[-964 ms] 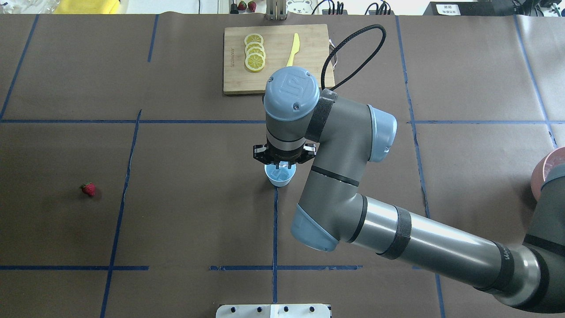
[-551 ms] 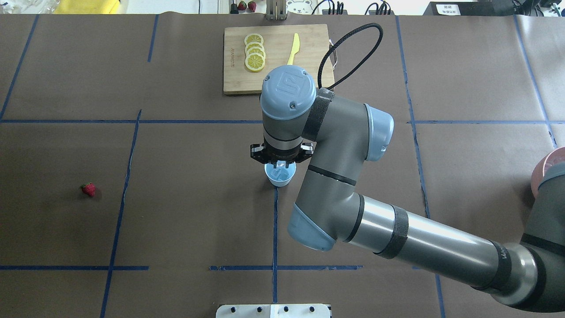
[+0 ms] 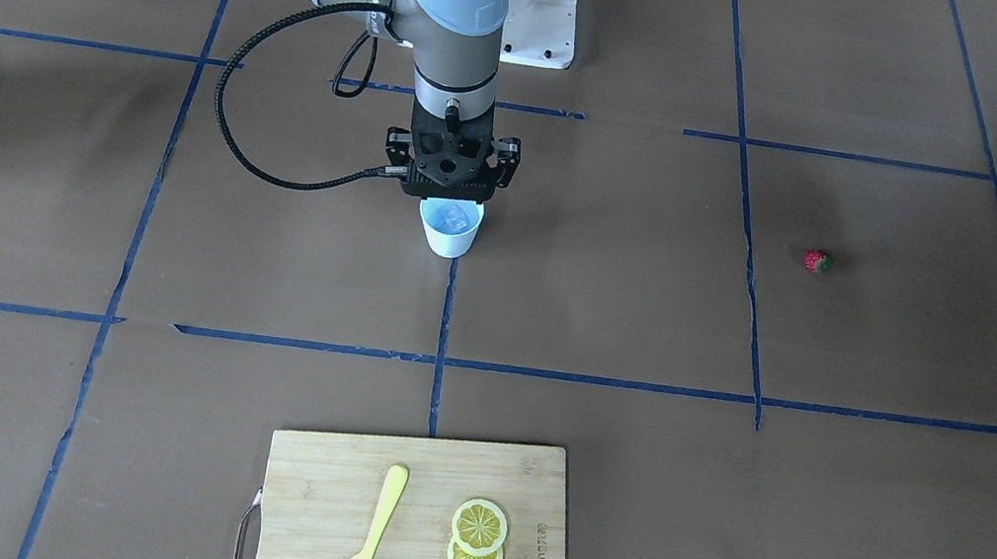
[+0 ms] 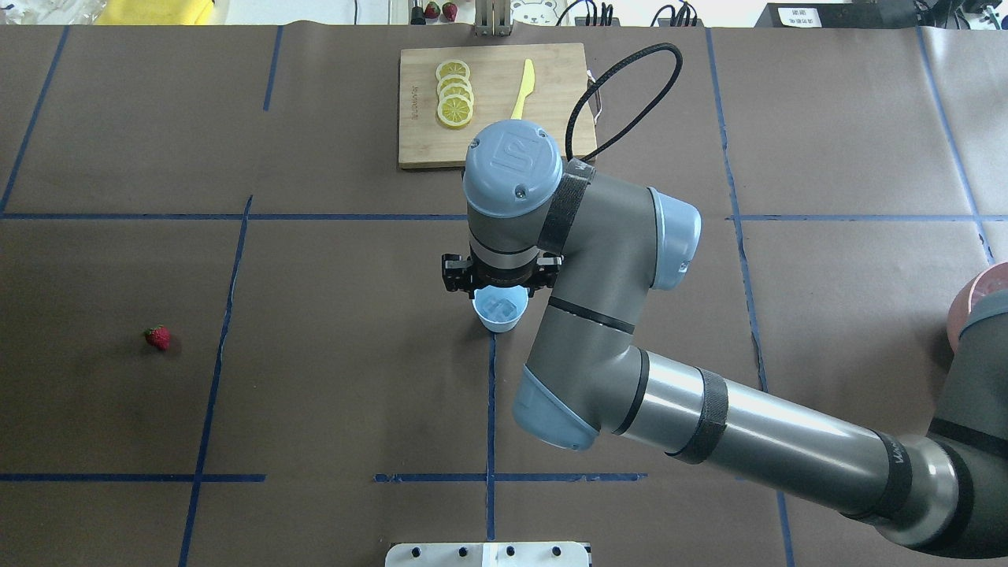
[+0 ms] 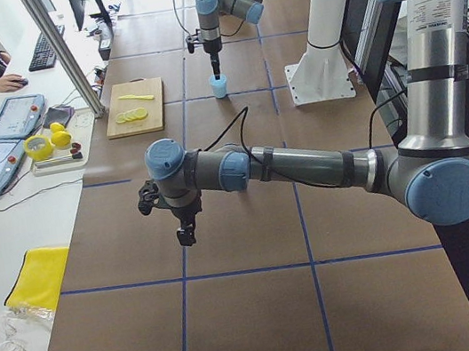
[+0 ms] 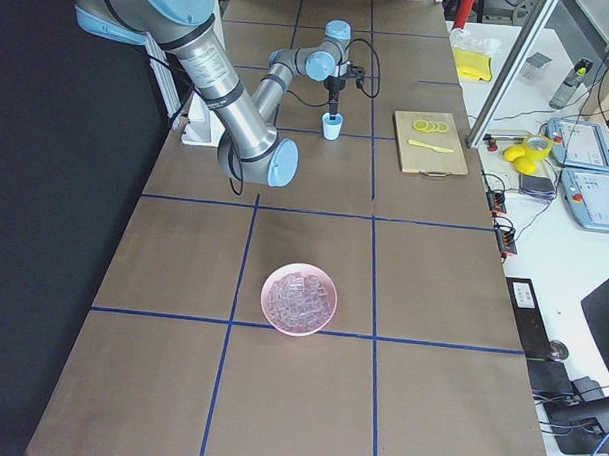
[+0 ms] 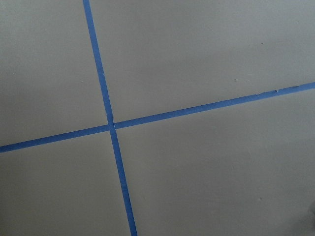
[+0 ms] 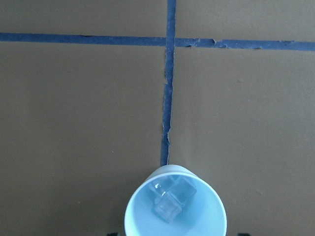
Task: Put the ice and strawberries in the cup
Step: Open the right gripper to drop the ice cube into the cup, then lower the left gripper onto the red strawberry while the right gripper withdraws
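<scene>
the table [image 4: 354, 276] is covered in brown paper crossed by blue tape lines [image 4: 490, 409]. a small white cup [image 4: 499, 319] stands near its middle, on one of the lines. a red strawberry [image 4: 157, 338] lies well apart, toward the robot's left. a wooden cutting board [image 4: 417, 142] sits at the far edge, and a pink bowl [image 6: 264, 299] toward the right end.
</scene>
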Robot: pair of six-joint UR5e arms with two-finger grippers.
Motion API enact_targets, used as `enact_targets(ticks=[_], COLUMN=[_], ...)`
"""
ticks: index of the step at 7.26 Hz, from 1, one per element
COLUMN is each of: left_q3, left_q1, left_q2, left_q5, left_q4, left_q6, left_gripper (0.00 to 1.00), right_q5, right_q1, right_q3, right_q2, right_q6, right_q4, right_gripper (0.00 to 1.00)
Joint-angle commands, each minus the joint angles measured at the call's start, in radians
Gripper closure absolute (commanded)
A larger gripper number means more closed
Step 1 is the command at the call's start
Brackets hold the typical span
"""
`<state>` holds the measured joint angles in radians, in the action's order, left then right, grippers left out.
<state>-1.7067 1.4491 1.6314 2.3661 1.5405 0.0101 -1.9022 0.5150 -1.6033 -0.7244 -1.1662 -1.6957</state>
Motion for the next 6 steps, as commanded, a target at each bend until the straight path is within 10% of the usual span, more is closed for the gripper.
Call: enact_targets(ticks=[1, 6], left_q3=[-0.019, -0.106], left_q1=[-0.06, -0.325], left_q2=[0.01, -0.068], left_q5=[-0.007, -0.126], left_q4=[0.006, 0.358], left_q6=[-0.043, -0.667], left_gripper=[0.0, 0.0], right_q5=[-0.003, -0.126], right_q1=[0.023, 0.239], right_q3=[-0.05, -0.32], right_q2=[-0.009, -0.286], right_q6=[0.002, 0.155], right_q4=[-0.002, -0.012], right_gripper=[0.01, 0.0])
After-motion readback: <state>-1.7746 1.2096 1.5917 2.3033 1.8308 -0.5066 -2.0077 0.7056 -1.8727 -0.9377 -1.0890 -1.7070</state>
